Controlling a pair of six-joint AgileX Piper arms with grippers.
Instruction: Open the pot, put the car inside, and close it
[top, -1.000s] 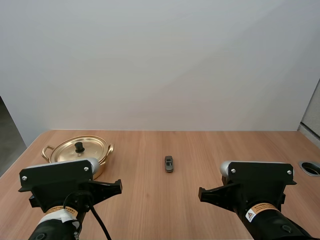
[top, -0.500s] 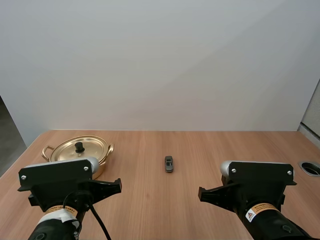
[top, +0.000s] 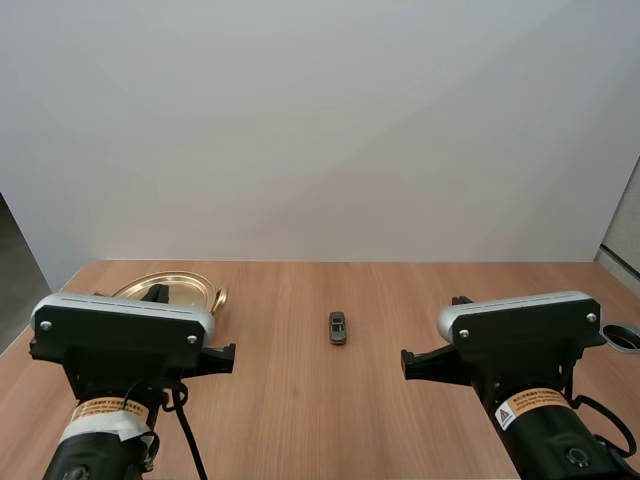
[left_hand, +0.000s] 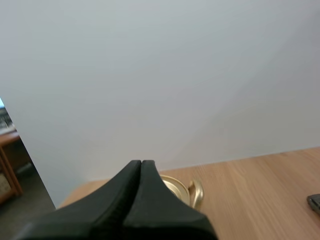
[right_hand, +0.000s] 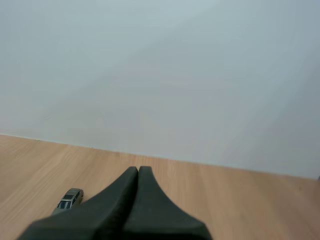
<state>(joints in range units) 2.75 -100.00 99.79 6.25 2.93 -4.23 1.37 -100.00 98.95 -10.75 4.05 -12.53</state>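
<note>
Wood table (top: 420, 300) lies open around the car (top: 338, 327) at its middle. Lidded pot (top: 190, 283) sits near the far left corner. Left gripper (left_hand: 141, 164) and right gripper (right_hand: 138, 170) are closed on nothing.

Both arms higher; more of the pot (top: 186, 284) behind the left arm (top: 120, 340).

Pot (top: 203, 289): gold metal, round, shallow, upright on far-left of wooden table (top: 320, 420), close to back edge. Loop handle (top: 220, 297) sticks out on car side. Lid (top: 178, 282) seated, gold, black knob (top: 158, 292) at centre, so pot is closed. Near half hidden. Car (top: 338, 327): small dark grey toy, on its wheels, long axis front-to-back, mid-table, well apart from pot, to its right.
</note>
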